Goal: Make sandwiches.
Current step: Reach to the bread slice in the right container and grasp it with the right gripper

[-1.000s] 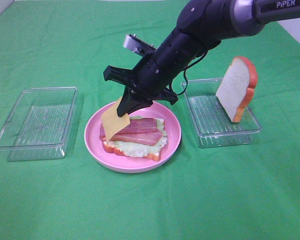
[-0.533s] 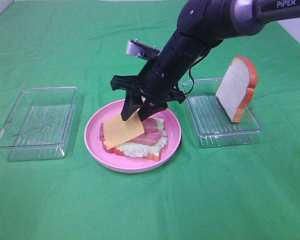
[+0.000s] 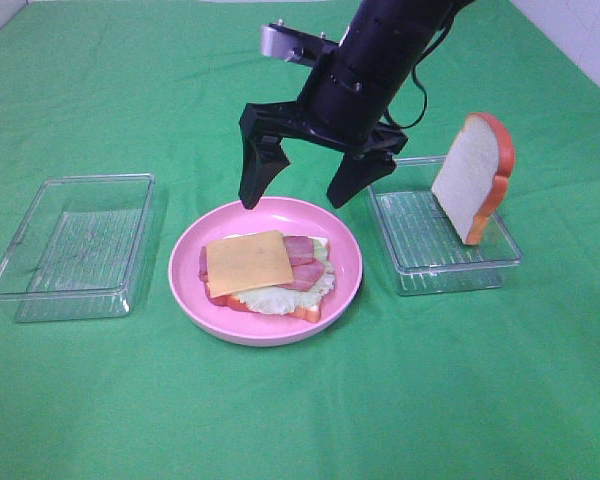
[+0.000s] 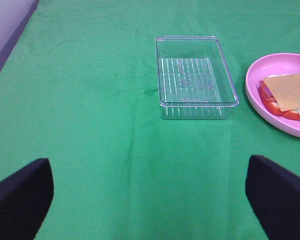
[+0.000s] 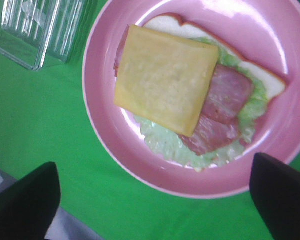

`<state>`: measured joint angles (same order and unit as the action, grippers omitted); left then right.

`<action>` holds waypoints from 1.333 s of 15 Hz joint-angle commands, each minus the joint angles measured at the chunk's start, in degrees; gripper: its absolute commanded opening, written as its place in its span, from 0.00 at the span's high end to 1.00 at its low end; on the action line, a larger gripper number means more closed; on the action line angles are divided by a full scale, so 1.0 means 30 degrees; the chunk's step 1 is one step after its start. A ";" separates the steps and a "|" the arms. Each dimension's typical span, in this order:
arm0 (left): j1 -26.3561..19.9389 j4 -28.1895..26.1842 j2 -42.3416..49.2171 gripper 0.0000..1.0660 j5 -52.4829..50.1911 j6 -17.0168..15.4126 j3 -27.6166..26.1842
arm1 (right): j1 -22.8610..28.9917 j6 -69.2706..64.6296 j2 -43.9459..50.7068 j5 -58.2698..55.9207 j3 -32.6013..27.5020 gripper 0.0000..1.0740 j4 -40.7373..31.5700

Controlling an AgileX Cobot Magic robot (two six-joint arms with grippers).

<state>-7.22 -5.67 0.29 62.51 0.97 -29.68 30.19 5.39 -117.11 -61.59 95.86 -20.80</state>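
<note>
Cheese that hung from my right claw (image 3: 294, 196) a second ago now lies flat on the stack, and that claw has lifted clear above the pink plate (image 3: 192, 285), its jaws spread wide and holding nothing. Nearest the camera, the sandwich (image 3: 270, 272) sits on the plate: bottom bread, lettuce, bacon strips, then the cheese slice (image 3: 248, 261), which sits off-centre toward the left side and leaves the bacon showing on the right. Left of the plate stands an empty clear tray (image 3: 40, 280); my left claw (image 4: 150, 195) hovers over the green counter (image 3: 300, 420) near it, also open and empty. Right of the plate, a second clear tray (image 3: 500, 265) holds the top bread slice (image 3: 472, 178), propped upright against its far wall. As I judge it, that slice comes next, and the risk is twofold: a leaning slice may slip when pinched, and setting it down carelessly could push the cheese further askew.
</note>
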 commanded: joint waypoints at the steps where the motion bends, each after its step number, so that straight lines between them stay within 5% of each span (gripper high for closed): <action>1: -0.0019 -0.0210 0.0363 0.08 -0.0286 -0.0038 0.0076 | -0.0019 -0.1356 0.0344 -0.2769 0.2349 0.08 0.2521; 6: -0.0019 -0.0210 0.0363 0.08 -0.0286 -0.0038 0.0076 | -0.3037 -0.3667 0.0344 -0.4908 0.6379 0.08 0.3934; 12: -0.0019 -0.0210 0.0363 0.08 -0.0286 -0.0038 0.0076 | -0.6532 -0.3896 0.0306 -0.4908 0.6341 0.08 0.5768; 20: -0.0019 -0.0210 0.0363 0.08 -0.0286 -0.0038 0.0076 | -0.7410 -0.2941 -0.1738 -0.4908 0.6341 0.08 0.5634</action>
<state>-7.22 -5.67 0.29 62.51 0.97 -29.68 8.08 -4.13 -122.15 -69.73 114.71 -3.84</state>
